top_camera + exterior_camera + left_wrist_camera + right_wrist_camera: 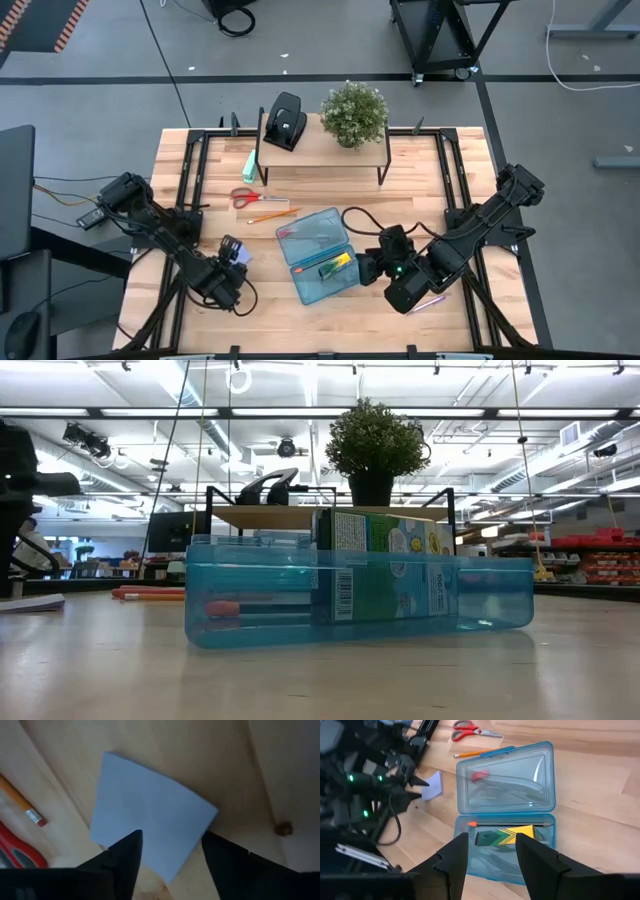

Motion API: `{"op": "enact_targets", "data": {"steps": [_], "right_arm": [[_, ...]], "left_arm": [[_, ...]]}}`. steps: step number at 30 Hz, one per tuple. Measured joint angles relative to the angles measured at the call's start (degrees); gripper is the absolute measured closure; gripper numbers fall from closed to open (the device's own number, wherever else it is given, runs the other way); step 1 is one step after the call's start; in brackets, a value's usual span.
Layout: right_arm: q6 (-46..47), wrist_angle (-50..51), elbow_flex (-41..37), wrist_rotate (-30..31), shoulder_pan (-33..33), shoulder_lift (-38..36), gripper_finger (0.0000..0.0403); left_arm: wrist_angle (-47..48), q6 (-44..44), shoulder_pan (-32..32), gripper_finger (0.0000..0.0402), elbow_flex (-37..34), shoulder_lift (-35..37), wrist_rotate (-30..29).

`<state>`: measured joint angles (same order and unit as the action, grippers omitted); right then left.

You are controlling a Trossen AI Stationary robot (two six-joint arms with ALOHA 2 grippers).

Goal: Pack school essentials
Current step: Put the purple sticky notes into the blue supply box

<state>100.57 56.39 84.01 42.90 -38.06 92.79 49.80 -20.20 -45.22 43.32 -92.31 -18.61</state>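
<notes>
Left wrist view showed the left gripper (170, 855) with its fingers (125, 857) spread, poised over the pale blue note pad (150, 832), which lay flat on the worktop (210, 755); whether the tips touched the pad could not be told. Beside the pad lay the eraser end of the orange pencil (22, 802) and a red handle of the scissors (17, 851).

From above, this gripper (232, 262) sat at the near left of the worktop, just left of the open blue case (320, 255). The right gripper (372, 268) hovered at the case's right edge with its fingers (452, 860) apart and nothing between them. Past them the near half of the case held the yellow-green crayon box (505, 836) with a grey pencil (510, 824) lying along the hinge; the far half held a small red-ended item.

On the bare wood to the far left of the case, the red-handled scissors (250, 197) lay near the orange pencil (272, 214). A pink-purple pen (430, 299) lay at the near right, by the right arm. At the far side, a raised shelf (320, 150) carried a black hole punch (284, 121) and a potted plant (354, 113), with a mint-green block (249, 165) at its left end.

Seen at table height, the case (360, 600) stood centred, the crayon box (385, 575) upright within its wall.
</notes>
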Motion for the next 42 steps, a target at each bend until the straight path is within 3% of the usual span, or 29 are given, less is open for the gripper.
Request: {"op": "enact_targets", "data": {"steps": [14,21,26,31,34,37,42], "right_arm": [[-11.6,1.1,0.0,-2.4,-0.3,0.0,0.0230],[-15.7,1.1,0.0,-3.0,-0.3,0.0,0.0230],[-16.8,3.0,0.0,-4.2,-0.3,-0.2,0.0230],[-16.8,6.1,0.0,-4.6,-0.3,-2.9,0.0230],[-16.7,8.5,0.1,-2.8,-0.3,-6.5,0.0230],[-16.7,10.9,0.1,1.1,-0.3,-10.8,0.0230],[-18.4,13.7,0.1,6.8,-0.3,-18.1,0.0230]], "left_arm": [[1.2,-1.9,0.9,0.0388,2.2,-0.7,0.0],[9.8,-3.3,2.6,0.0393,10.7,-0.6,0.7],[18.0,-3.7,5.4,0.0393,20.8,-0.5,0.7],[20.0,-3.7,8.1,0.0397,31.6,-0.4,0.8],[18.5,-2.1,9.5,0.0396,37.0,-0.3,0.2],[11.6,5.0,10.9,0.0398,39.9,-0.3,-0.4],[-3.2,15.8,13.7,0.0394,40.7,-0.3,4.3]]}}
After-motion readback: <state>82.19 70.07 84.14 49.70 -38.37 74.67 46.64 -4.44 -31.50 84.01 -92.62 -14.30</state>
